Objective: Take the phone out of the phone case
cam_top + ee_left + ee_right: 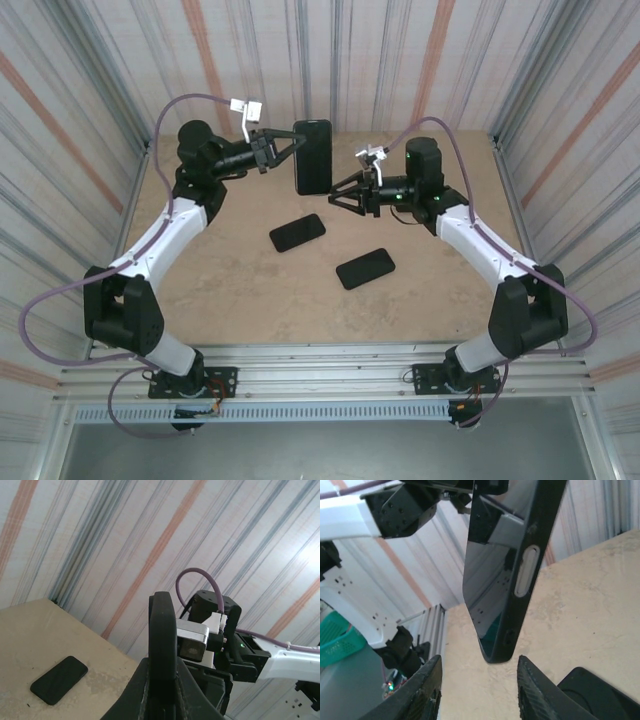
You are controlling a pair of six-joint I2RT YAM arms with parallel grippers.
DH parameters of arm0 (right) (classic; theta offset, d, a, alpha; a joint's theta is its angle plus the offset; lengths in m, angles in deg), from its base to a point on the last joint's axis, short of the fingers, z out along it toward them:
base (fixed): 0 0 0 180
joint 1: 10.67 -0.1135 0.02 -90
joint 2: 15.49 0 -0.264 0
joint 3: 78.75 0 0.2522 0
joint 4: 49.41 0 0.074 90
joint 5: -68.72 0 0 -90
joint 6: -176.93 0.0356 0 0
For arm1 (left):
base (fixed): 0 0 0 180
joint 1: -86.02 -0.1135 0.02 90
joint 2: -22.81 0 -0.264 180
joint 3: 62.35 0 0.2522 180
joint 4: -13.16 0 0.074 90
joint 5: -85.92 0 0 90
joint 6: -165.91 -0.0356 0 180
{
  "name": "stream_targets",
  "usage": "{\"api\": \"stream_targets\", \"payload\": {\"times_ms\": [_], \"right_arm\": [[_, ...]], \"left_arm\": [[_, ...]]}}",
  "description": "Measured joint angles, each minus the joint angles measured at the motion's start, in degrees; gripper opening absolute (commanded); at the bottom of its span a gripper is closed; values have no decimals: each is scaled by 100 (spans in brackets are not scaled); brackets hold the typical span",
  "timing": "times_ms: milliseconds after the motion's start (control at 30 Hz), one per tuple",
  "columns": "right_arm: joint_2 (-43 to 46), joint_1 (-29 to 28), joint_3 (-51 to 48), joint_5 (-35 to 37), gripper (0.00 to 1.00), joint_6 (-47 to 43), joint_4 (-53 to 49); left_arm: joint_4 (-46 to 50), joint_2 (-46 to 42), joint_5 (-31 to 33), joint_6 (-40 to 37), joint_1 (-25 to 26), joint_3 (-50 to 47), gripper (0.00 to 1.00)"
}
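Note:
A black phone in its black case (312,155) is held upright in the air above the back of the table. My left gripper (293,145) is shut on its left long edge. In the left wrist view the cased phone (163,625) stands edge-on between the fingers (136,690). My right gripper (334,197) hangs open just below and right of the phone's lower end. In the right wrist view the phone's glossy screen and case side (512,565) hang above the gap of the open gripper (480,682), touching neither finger.
Two flat black phone-shaped slabs lie on the beige table (240,290): one near the middle (297,232), one closer to the front right (365,268). Striped walls close in the back and sides. A metal rail (330,360) runs along the near edge.

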Motion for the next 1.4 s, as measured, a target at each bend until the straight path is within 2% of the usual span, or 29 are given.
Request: {"api": "stream_targets", "payload": {"times_ms": [167, 933, 1400], "right_arm": [[-192, -50, 203, -94, 32, -319, -284], [-396, -72, 374, -535, 10, -645, -496], [-332, -153, 758, -184, 1, -2017, -1759]], "left_arm": [[-7, 0, -92, -26, 33, 0, 0], [-76, 87, -240, 378, 37, 142, 0], [-31, 166, -433, 610, 146, 337, 0]]}}
